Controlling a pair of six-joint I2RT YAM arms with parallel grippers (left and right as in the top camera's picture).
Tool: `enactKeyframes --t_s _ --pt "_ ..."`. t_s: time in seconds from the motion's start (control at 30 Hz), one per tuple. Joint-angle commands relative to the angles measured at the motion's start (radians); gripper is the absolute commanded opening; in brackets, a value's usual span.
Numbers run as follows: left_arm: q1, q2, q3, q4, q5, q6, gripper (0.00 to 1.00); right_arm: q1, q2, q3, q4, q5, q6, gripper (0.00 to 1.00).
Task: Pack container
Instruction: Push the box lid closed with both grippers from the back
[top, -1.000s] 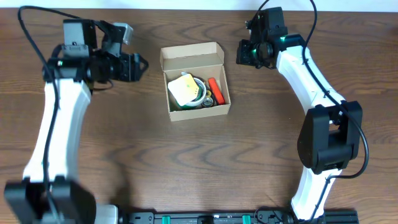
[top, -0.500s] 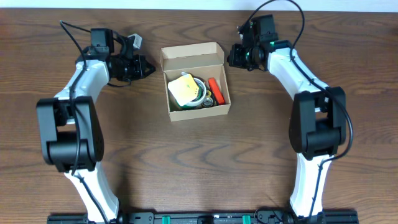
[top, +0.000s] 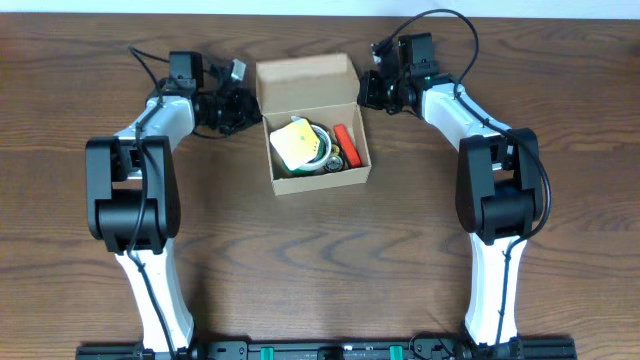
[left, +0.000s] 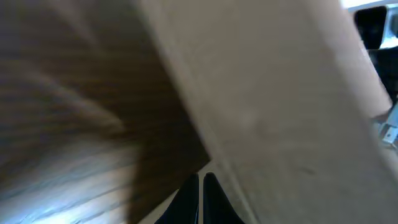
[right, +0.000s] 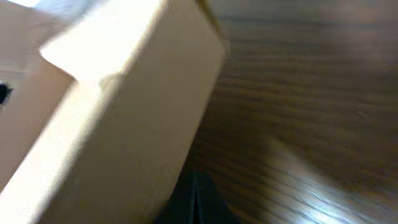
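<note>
The container (top: 322, 181) sat open at the far middle of the worktop (top: 300, 260). Its raised flap lid (top: 305, 82) ran left to right between the left tool (top: 244, 107) and right tool (top: 367, 90), both pressed together, empty and about equally near.

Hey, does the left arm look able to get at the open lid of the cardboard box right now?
Probably yes. The left gripper sits right beside the lid, jaws shut, with nothing between them.
</note>
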Motion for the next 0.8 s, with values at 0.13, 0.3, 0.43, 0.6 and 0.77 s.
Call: enactKeyframes --t_s 0.13,0.3,0.43,0.6,0.77 --pt "0.011 0.000 0.112 0.004 0.144 -0.006 0.06 -0.034 0.014 -0.002 0.142 -0.275 0.010 0.01" --pt "0.014 -0.008 0.178 -0.006 0.189 0.013 0.06 -0.068 0.012 0.003 0.194 -0.377 -0.002 0.01" --pt "0.011 -0.015 0.223 -0.053 0.186 0.058 0.06 -0.089 -0.003 0.005 0.193 -0.407 -0.043 0.02" --pt "0.007 -0.015 0.233 -0.069 0.182 0.069 0.06 -0.094 -0.020 0.005 0.192 -0.401 -0.095 0.02" --pt "0.002 -0.015 0.233 -0.070 0.182 0.072 0.06 -0.094 -0.021 0.005 0.192 -0.407 -0.113 0.02"
